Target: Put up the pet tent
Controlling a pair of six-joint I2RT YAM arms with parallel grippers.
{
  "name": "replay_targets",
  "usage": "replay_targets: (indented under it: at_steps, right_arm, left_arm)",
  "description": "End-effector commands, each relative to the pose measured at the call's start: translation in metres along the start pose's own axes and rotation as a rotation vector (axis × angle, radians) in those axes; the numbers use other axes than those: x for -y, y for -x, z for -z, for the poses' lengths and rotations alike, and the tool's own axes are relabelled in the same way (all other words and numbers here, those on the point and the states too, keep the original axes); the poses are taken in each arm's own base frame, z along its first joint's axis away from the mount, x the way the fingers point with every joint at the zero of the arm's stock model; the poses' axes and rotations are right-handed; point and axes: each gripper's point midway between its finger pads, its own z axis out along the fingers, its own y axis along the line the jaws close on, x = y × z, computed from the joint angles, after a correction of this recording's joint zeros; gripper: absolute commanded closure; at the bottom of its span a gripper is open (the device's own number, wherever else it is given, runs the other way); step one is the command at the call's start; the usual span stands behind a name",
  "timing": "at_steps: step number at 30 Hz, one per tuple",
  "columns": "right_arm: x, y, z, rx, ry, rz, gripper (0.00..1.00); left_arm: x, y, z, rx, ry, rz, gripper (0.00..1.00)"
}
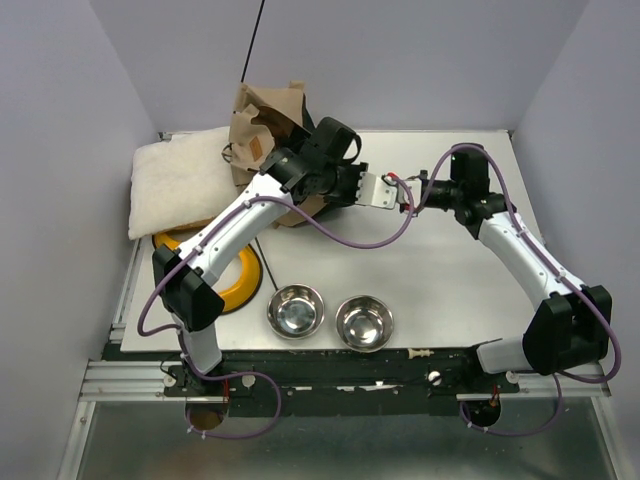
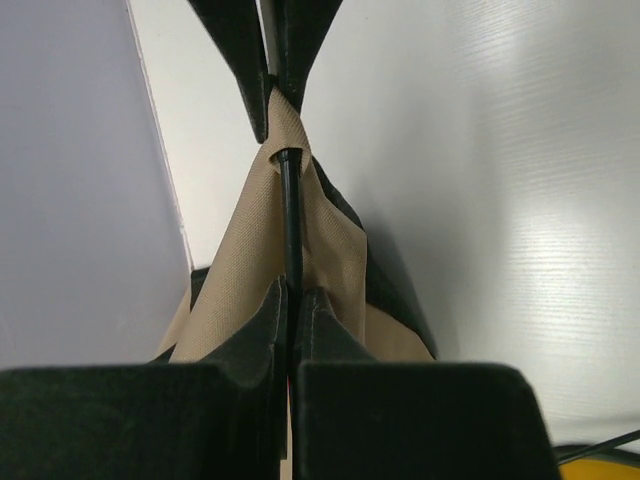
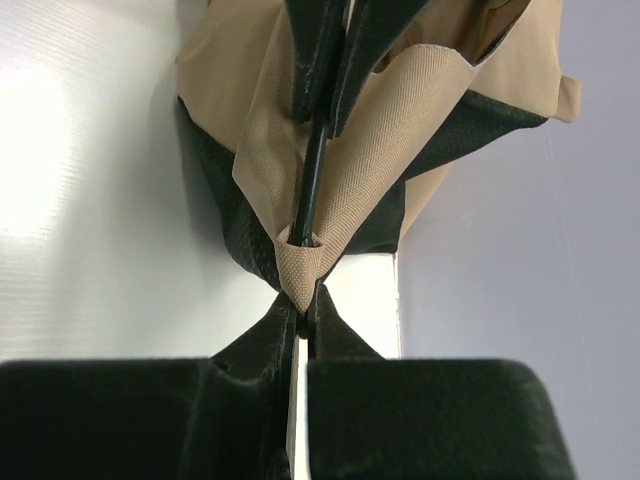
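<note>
The pet tent (image 1: pixel 262 128) lies crumpled at the back of the table, tan fabric with black trim. One corner of it is stretched out between my two grippers. My left gripper (image 2: pixel 292 292) is shut on a thin black pole (image 2: pixel 290 215), which runs into the tan corner pocket (image 2: pixel 285 130). My right gripper (image 3: pixel 305 297) pinches the tip of that pocket (image 3: pixel 300 262) from the opposite side, its jaws nearly together. In the top view the left gripper (image 1: pixel 372 190) and right gripper (image 1: pixel 410 190) face each other tip to tip. Another black pole (image 1: pixel 254 45) sticks up from the tent.
A cream fluffy cushion (image 1: pixel 180 180) lies at the back left. A yellow ring (image 1: pixel 243 278) sits under the left arm. Two steel bowls (image 1: pixel 296 310) (image 1: pixel 364 322) stand near the front edge. Grey walls close in the back and both sides.
</note>
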Motion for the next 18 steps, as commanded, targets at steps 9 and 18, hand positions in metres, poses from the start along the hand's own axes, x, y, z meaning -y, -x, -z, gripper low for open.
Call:
replay_targets:
  at_steps: [9, 18]
  right_arm:
    - [-0.003, 0.045, -0.016, 0.164, 0.017, -0.022, 0.9]
    - [-0.009, 0.056, -0.015, 0.191, 0.027, -0.028, 0.74]
  left_arm:
    - [-0.009, 0.001, -0.009, 0.059, 0.097, -0.038, 1.0]
    - [-0.002, 0.011, -0.015, 0.087, 0.079, -0.071, 1.0]
